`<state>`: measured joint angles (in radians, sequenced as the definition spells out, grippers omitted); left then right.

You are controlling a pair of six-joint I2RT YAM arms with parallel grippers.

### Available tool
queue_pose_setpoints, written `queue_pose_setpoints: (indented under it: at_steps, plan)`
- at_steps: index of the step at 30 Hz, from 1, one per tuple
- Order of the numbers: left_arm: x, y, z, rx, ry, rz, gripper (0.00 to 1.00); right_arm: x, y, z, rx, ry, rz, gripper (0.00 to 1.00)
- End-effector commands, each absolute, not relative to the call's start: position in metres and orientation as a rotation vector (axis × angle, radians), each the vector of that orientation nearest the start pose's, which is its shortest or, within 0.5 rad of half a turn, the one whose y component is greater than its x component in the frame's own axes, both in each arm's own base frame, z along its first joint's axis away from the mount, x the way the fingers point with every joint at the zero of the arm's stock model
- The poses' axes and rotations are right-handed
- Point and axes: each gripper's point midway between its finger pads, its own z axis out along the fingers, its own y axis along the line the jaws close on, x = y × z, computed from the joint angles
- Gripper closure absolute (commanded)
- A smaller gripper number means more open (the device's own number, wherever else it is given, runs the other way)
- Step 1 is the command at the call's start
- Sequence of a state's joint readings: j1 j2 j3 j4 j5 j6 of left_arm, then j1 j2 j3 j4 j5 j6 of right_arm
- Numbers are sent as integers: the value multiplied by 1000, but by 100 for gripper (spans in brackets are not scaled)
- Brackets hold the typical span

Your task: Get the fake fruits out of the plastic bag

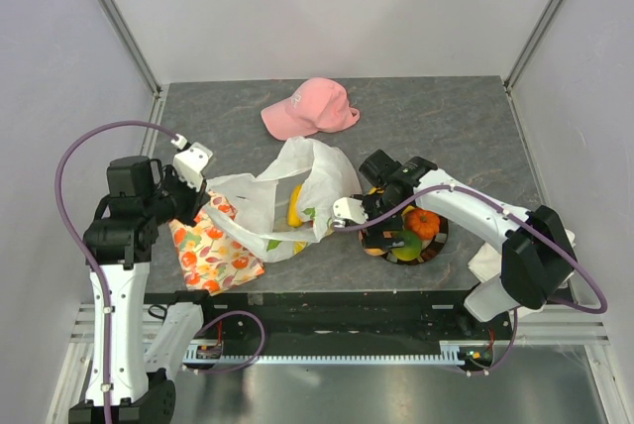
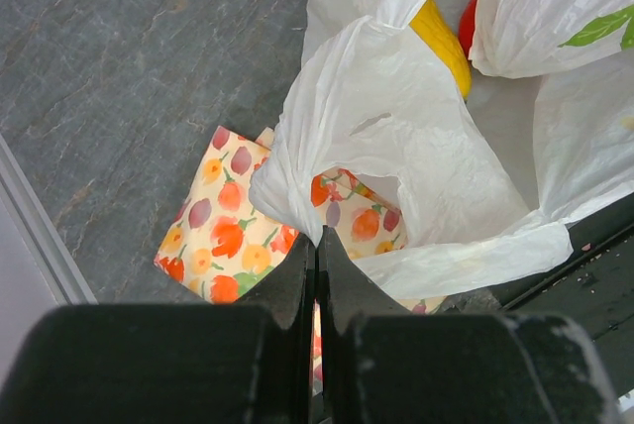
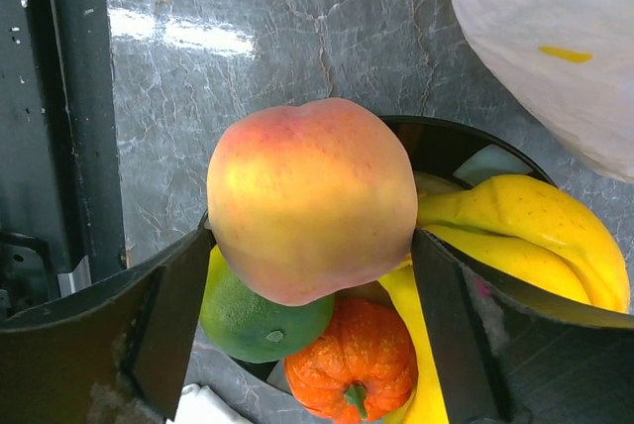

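The white plastic bag (image 1: pixel 287 196) lies open at mid-table, with a yellow banana (image 1: pixel 294 208) showing inside. In the left wrist view the banana (image 2: pixel 444 43) and a red fruit (image 2: pixel 468 26) sit in the bag (image 2: pixel 396 147). My left gripper (image 2: pixel 319 236) is shut on a pinched fold of the bag's edge. My right gripper (image 3: pixel 312 246) has a finger on each side of an orange-pink peach (image 3: pixel 312 196), both touching it, above a black bowl (image 3: pixel 446 142). The bowl holds a green lime (image 3: pixel 260 315), a small orange pumpkin (image 3: pixel 352 360) and bananas (image 3: pixel 525 221).
A flowered cloth (image 1: pixel 213 251) lies under the bag's left side. A pink cap (image 1: pixel 309 109) sits at the back. Beside the right arm, near the table's front edge, is a white cloth (image 1: pixel 485 261). The black bowl (image 1: pixel 436 241) stands right of the bag.
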<state>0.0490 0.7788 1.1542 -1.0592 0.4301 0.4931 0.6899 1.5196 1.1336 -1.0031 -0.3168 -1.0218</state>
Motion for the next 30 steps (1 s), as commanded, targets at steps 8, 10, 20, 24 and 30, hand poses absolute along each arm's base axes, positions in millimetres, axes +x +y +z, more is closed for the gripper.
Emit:
queue_pose_setpoints:
  at_steps: [8,10,20,24,30]
  plan:
    - [211,-52,272,686,2032,-225,98,203,200,120,-2177,1794,402,2]
    - [211,-52,274,686,2027,-220,98,208,207,137,-2141,1781,404,2]
    - [191,-62,279,705,2024,-290,98,234,292,288,-1625,1731,715,2]
    - [177,-72,281,691,2008,-358,98,248,330,289,-1473,1773,881,8]
    - [162,-73,274,671,2032,-378,99,256,387,230,-1536,1844,896,35]
